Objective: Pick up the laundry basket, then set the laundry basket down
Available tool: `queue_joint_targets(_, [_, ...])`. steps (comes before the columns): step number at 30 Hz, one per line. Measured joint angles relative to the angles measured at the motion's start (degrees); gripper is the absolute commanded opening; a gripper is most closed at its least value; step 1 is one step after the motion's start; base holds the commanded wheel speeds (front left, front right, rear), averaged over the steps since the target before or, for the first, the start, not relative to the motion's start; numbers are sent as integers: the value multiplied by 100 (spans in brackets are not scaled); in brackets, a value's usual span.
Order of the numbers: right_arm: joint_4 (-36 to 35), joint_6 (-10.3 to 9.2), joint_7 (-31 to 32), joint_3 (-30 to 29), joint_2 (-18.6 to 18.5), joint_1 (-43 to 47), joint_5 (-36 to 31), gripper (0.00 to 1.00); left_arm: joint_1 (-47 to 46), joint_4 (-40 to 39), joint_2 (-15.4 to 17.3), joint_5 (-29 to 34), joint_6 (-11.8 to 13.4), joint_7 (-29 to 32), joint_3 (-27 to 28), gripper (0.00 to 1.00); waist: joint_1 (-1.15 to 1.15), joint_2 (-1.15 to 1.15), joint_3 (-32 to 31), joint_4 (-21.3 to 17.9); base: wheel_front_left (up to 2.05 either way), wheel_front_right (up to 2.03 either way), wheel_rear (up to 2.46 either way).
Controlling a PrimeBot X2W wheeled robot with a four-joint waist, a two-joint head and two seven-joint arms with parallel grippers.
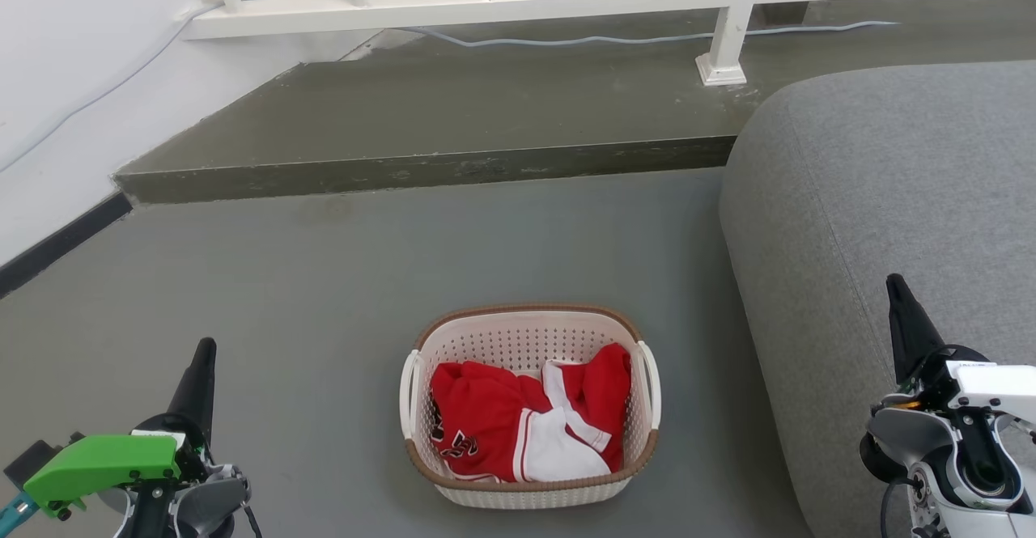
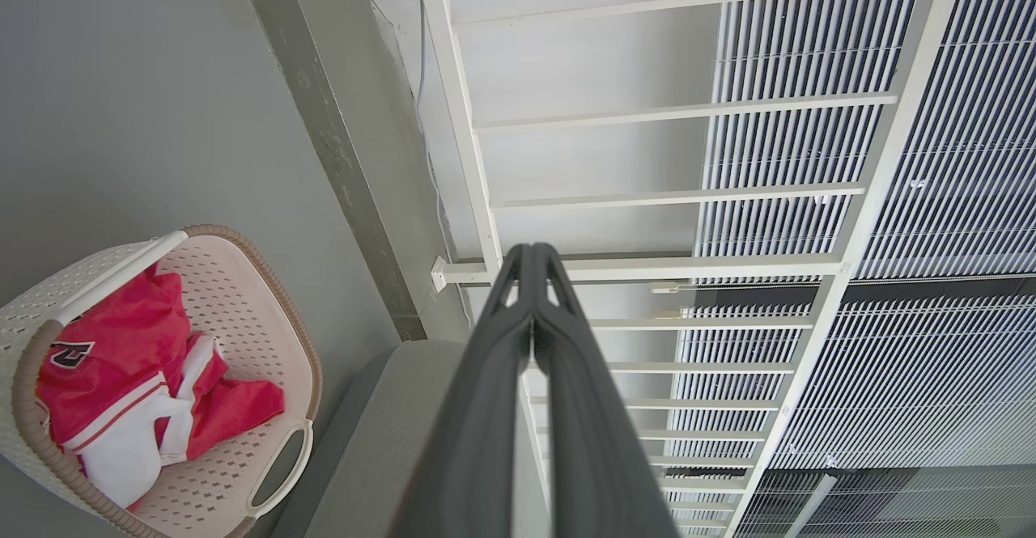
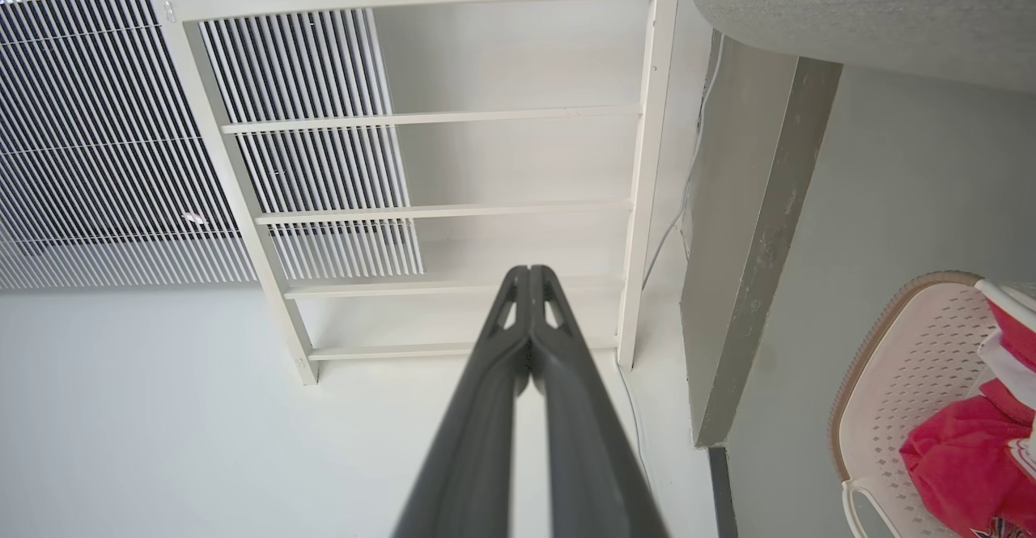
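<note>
The laundry basket (image 1: pixel 518 337) stands on the grey floor in the lower middle of the head view, cream-white and perforated, with a brown rim band and a white loop handle (image 1: pixel 408 393) on each side. Red and white clothes (image 1: pixel 518 425) lie inside it. My left gripper (image 1: pixel 202 356) is shut and holds nothing, down at the lower left, well apart from the basket. At the lower right my right gripper (image 1: pixel 897 291) is also shut and holds nothing, raised in front of the sofa. The basket (image 2: pixel 243 311) shows at the left wrist view's lower left, and the basket (image 3: pixel 906 360) at the right wrist view's lower right.
A grey sofa (image 1: pixel 890 198) bulges close to the basket's right side. A raised concrete step (image 1: pixel 421 167) crosses the floor behind it, with a white railing (image 1: pixel 728 28) and a cable (image 1: pixel 566 40) on top. A white wall (image 1: pixel 57 101) runs along the left.
</note>
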Motion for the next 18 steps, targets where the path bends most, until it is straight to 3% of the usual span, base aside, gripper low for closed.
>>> queue_joint_targets(18, [-7,0,0,-4,3,0,0,0,0,-5,0,0,-1,0,-1,0,0,0,0,0,0,0,0])
